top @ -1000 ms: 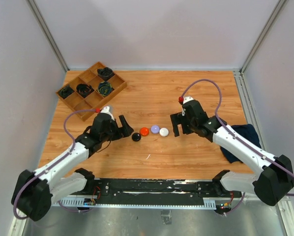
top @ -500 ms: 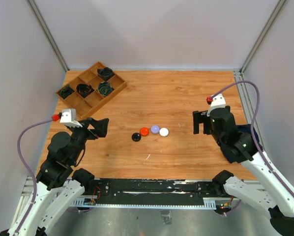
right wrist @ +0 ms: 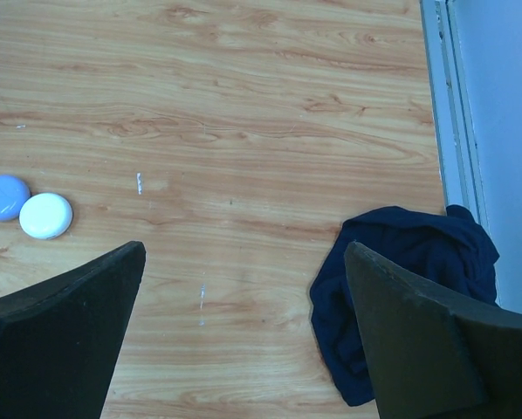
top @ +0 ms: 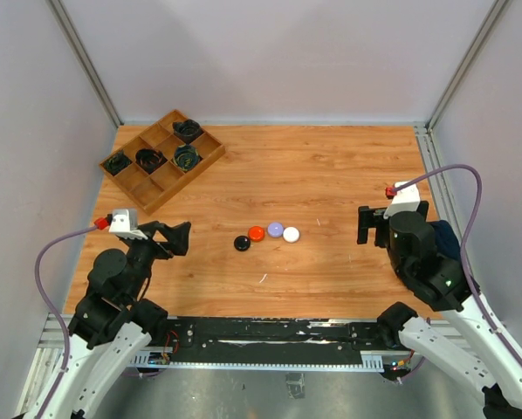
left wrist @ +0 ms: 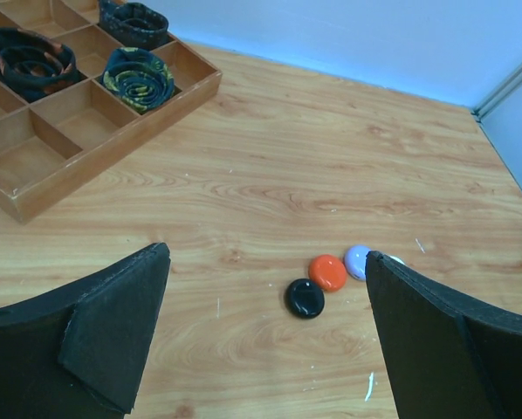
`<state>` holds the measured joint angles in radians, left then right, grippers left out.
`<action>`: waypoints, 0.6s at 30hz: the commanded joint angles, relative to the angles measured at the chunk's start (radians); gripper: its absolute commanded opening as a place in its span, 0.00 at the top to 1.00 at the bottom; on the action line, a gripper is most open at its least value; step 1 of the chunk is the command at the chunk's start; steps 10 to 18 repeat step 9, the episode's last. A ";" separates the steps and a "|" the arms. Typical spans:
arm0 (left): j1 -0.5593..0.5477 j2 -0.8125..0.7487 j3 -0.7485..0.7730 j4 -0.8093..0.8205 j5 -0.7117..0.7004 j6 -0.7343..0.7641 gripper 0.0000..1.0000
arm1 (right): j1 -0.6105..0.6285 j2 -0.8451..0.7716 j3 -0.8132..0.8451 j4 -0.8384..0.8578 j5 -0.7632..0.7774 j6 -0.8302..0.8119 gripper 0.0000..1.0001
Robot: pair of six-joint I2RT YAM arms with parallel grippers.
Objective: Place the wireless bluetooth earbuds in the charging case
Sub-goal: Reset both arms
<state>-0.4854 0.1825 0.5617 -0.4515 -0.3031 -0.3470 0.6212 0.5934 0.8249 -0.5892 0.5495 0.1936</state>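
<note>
Four round charging cases lay in a short row near the middle of the surface, all closed, so their contents could not be seen. From left to right they were the black case [top: 242, 243], the red-orange case [top: 257, 233], the pale purple case [top: 276, 230] and the white case [top: 291, 234], each just beside the next. The left hand [top: 175, 237] hung over the near left part of the surface, fingers spread wide, holding nothing. The right hand [top: 368, 225] hung toward the right edge, fingers likewise spread wide and empty. A wooden compartment tray [top: 162, 158] sat at the far left corner, with dark, patterned rolled-up cloth strips in four compartments. A dark blue cloth [right wrist: 401, 288] lay crumpled at the right edge.
</note>
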 commanded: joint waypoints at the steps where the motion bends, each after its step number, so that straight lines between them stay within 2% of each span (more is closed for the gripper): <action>1: 0.007 -0.006 -0.001 0.032 -0.018 0.015 0.01 | -0.014 -0.002 -0.009 0.037 0.035 -0.012 0.01; 18: 0.007 0.011 0.000 0.028 -0.035 0.017 0.01 | -0.014 0.011 0.005 0.036 0.039 -0.012 0.01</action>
